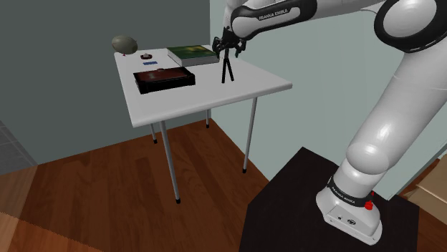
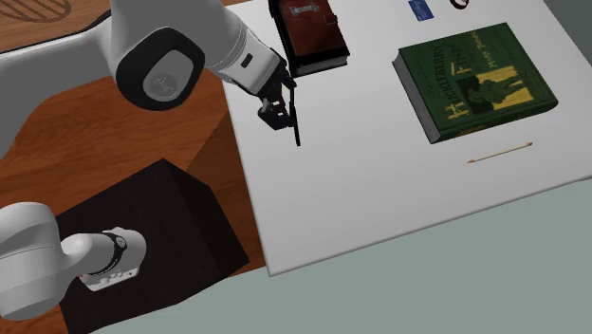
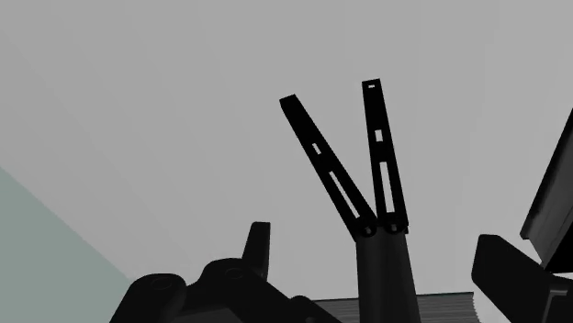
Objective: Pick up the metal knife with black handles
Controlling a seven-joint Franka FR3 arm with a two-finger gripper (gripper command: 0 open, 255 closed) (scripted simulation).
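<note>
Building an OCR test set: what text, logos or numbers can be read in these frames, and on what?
"FRANKA EMIKA": white letters on the arm's forearm.
White lettering on the base band: too small to read with certainty.
Title on the green book: "Huckleberry Finn".
White marks on the blue card: too small to read.
No text on the knife.
</note>
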